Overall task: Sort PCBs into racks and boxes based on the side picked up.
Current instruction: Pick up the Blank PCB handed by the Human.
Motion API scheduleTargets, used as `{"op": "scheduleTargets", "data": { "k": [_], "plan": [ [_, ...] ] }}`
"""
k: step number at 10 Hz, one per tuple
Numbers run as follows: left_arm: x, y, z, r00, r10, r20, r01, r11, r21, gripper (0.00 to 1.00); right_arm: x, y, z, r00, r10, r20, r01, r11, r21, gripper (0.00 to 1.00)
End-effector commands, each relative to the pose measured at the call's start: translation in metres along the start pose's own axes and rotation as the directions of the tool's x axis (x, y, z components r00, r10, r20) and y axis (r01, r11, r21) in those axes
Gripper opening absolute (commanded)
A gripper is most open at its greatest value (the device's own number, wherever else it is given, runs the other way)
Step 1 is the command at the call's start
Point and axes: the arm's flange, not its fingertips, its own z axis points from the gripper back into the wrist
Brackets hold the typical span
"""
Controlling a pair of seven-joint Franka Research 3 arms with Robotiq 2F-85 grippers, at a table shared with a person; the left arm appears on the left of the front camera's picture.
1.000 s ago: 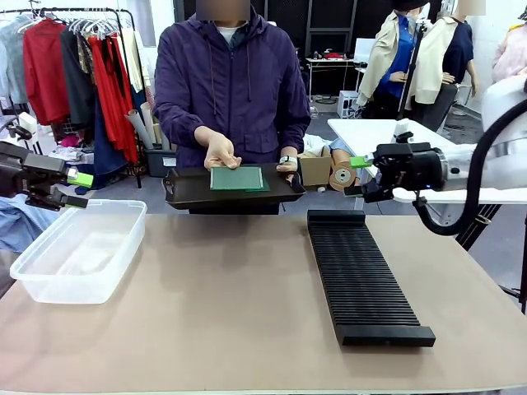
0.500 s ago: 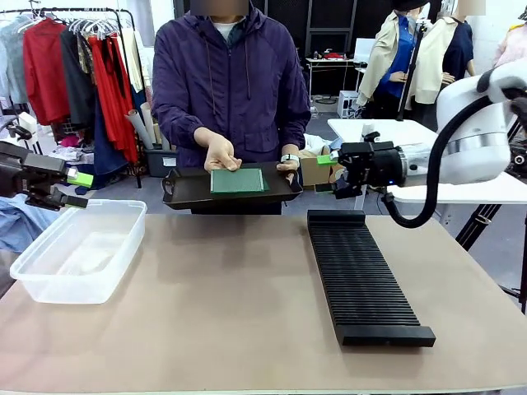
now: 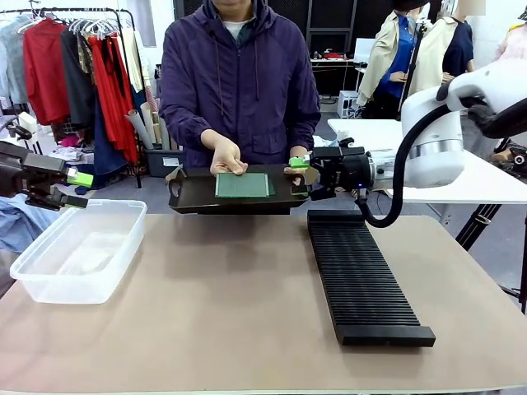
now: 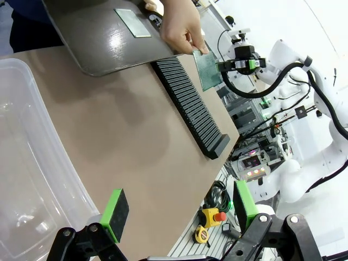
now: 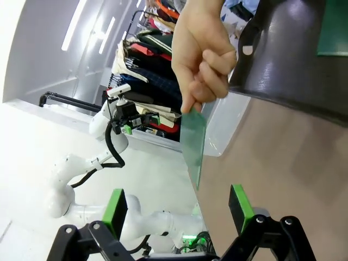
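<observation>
Front view, done so far: the rack [image 3: 362,276] has no board in its slots, and no board shows in the box [image 3: 78,247]. The sorting looks barely begun.
Front view, boards: a flat PCB [image 3: 242,184] lies on a dark tray [image 3: 193,197] that a person holds over the far edge of the table [image 3: 222,313].
Front view, claws: the right claw [image 3: 298,176] is spread wide just beside the tray's right end. The left claw [image 3: 76,188] is spread wide and empty above the box's far rim.
Left wrist view, room: the table top between box and rack is bare, so there is lots of room to move.
Left wrist view, hand-over: the person's hand [image 4: 182,27] hangs a held PCB [image 4: 206,68] off the tray's end, near the right claw.
Right wrist view, next: the held PCB stands on edge in line with the gap between the pads, not pinched yet. Its lower part is free to grab. The tray's edge is close on one side.
</observation>
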Motion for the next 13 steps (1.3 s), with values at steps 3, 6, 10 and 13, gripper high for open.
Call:
{"op": "scheduleTargets", "data": {
  "k": [3,6,10,13],
  "plan": [
    [0.001,-0.002,0.001,1.0,0.011,0.008,-0.011,1.0,-0.009,1.0,0.012,-0.007,-0.038,1.0,0.004,0.026,-0.004,1.0,0.001,1.0],
    [0.001,-0.002,0.001,1.0,0.011,0.008,-0.011,1.0,-0.009,1.0,0.009,-0.013,-0.054,0.997,-0.008,0.072,0.006,1.0,0.029,1.0],
    [0.001,-0.002,0.001,1.0,0.011,0.008,-0.011,1.0,-0.009,1.0,0.007,-0.015,-0.065,0.999,-0.022,0.039,0.02,0.999,0.045,1.0],
    [0.001,-0.002,0.001,1.0,0.011,0.008,-0.011,1.0,-0.009,1.0,0.005,-0.016,-0.067,0.999,-0.023,0.027,0.022,0.999,0.036,0.56]
  ]
}}
